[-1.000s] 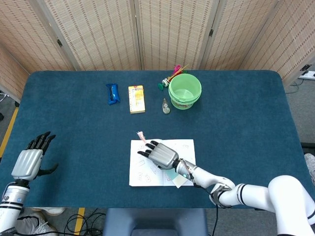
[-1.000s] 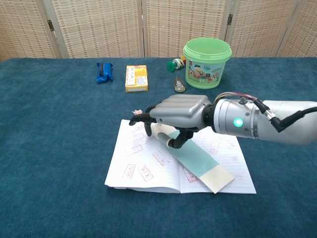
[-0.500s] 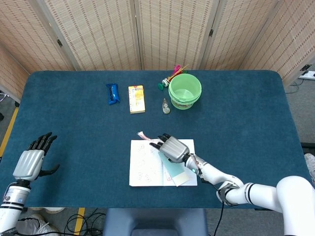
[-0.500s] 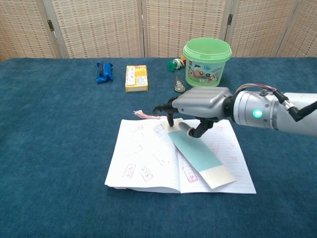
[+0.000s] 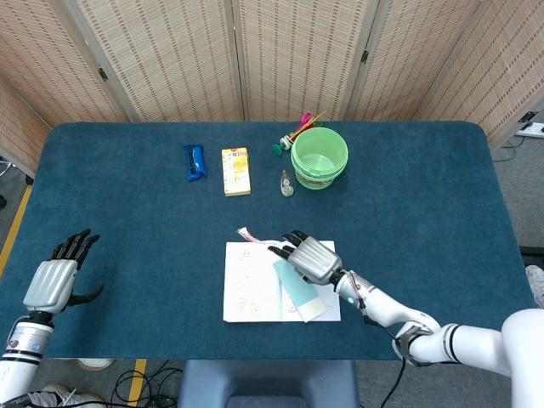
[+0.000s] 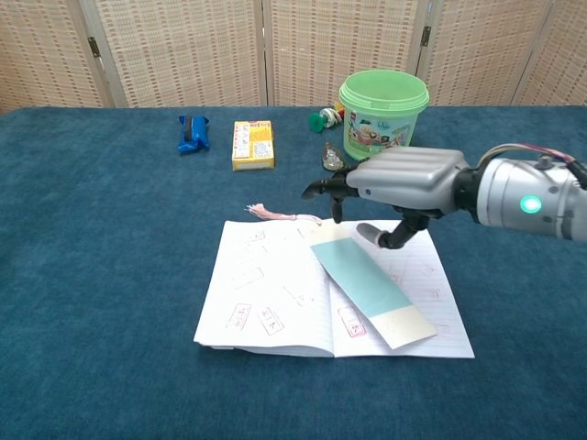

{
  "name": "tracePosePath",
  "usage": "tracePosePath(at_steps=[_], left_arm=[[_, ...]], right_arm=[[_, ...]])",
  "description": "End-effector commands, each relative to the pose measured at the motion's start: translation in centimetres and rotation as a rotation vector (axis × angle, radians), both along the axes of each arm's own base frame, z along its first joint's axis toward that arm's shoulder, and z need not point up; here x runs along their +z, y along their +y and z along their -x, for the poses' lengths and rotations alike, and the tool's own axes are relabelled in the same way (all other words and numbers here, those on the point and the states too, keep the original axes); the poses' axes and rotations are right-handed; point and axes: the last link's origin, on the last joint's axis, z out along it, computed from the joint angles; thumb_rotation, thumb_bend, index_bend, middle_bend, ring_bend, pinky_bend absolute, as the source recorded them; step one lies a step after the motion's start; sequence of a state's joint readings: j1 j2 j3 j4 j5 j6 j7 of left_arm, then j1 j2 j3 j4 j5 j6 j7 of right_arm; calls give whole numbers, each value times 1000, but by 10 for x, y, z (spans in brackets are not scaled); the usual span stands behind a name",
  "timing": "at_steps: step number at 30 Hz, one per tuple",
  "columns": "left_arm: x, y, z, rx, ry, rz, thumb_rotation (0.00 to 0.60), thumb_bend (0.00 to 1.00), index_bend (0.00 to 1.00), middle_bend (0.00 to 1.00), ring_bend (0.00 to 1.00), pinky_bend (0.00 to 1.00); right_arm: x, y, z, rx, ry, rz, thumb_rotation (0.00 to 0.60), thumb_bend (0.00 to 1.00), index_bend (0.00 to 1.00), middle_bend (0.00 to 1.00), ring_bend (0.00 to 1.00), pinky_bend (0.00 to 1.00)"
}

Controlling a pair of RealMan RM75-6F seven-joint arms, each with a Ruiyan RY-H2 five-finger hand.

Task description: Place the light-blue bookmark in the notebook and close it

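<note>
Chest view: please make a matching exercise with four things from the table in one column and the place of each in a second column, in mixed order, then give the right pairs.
Things
1. light-blue bookmark
2. green bucket
3. yellow box
4. right hand

Places
A. beside the blue packet, at the far side of the table
B. lying diagonally across the open notebook
C. above the notebook's far edge, holding nothing
D. at the far side, with small items next to it

Pairs: 1-B, 2-D, 3-A, 4-C
</note>
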State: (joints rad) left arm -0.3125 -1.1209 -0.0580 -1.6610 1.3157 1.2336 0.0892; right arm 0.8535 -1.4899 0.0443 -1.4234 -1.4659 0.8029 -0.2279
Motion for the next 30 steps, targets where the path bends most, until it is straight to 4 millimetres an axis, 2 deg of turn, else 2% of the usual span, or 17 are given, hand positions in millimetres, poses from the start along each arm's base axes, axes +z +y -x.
tracePosePath(at_steps=[1,2,4,7,9,25,30], left_arm=[[0,0,0,1,0,0,600,293,109,44,35,154],[0,0,0,1,0,2,600,293,109,44,35,154],[-1,-1,-1,-1,-1,2,600,293,109,44,35,154],[-2,-2,-3,-6,-3,4,600,293,109,44,35,154],[-2,-2,-4,-10,-3,5,600,293,109,44,35,154],[-2,-5,-3,-2,-2,6,600,293,108,44,35,154],[0,-6,-3,-3,-3,2,600,293,108,44,35,154]], right_arm=[[10,14,16,28,14,10,600,254,103,285,92,146],[13,18,23,32,24,20,600,166,103,256,80,143],[16,23,31,29,23,30,600,79,93,185,44,120],[18,29,39,22,13,44,600,11,20,53,1,44],[16,32,41,16,0,46,600,1,1,10,0,9],[-10,44,34,31,-32,4,600,0,0,0,0,0],[-21,46,24,56,-42,-3,600,0,0,0,0,0]])
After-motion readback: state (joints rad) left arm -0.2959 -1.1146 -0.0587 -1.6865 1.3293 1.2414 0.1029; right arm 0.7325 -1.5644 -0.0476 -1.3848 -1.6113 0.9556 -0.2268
